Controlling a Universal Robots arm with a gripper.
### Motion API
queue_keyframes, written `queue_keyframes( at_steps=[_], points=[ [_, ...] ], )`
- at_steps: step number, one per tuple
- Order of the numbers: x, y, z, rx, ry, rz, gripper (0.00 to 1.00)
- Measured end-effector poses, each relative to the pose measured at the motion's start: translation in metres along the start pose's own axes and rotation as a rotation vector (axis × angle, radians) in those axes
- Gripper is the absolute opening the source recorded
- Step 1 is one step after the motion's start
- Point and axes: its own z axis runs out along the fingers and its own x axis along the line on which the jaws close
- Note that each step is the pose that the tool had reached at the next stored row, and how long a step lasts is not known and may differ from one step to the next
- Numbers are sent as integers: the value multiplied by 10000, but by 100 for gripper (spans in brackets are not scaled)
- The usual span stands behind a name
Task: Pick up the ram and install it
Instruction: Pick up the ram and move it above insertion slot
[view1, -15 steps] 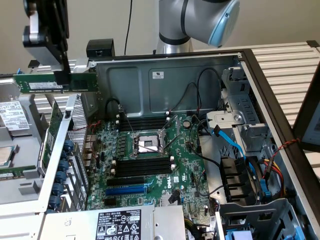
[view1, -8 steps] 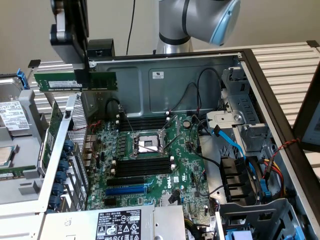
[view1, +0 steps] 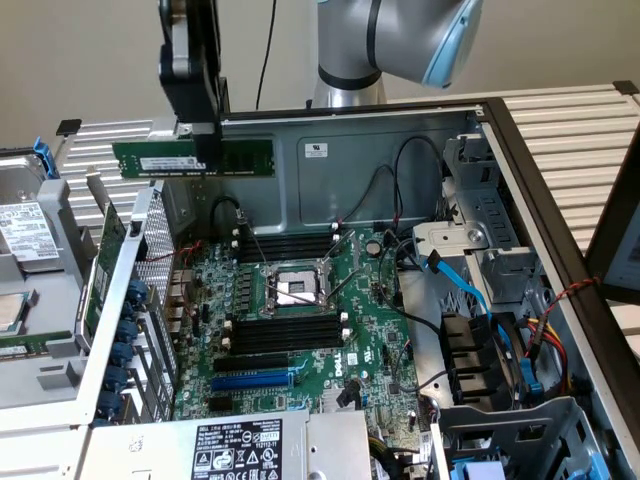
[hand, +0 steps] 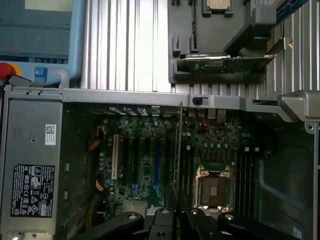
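A: Where is the ram (view1: 150, 158) to be found, and how is it held?

B: It is held in the pincer (view1: 207, 152), high above the open computer case (view1: 400, 150). The pincer is closed almost fully on the flat faces of the stick, somewhat off its middle, so one end is seen to reach further out than the other

A: And how is its long axis laid against the memory slots (view1: 290, 245)?

B: The stick is held level, with its long axis across the pincer. The black slots beside the processor socket (view1: 295, 290) are judged to run in the same direction. They lie well below the pincer and are shifted sideways from the flat face of the stick, so no slot is found directly under it yet
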Motion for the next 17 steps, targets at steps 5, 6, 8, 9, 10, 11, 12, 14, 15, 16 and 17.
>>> queue_keyframes(
  at_steps=[5,6,8,9,10,11,12,14,15,16,17],
  points=[
    [-149,-113,16,0,2,-1,14],
    [-179,-145,20,-1,3,0,14],
    [-235,-209,29,-1,10,0,14],
    [-263,-242,33,-1,14,0,14],
    [-288,-275,37,-1,18,1,14],
    [-307,-314,39,0,19,1,14],
    [-318,-359,39,-1,19,1,14],
    [-325,-449,37,-1,18,1,14],
    [-326,-498,35,-1,19,-1,14],
    [-326,-543,34,-1,19,-3,14],
    [-326,-587,32,-1,19,-5,14]
  ],
)
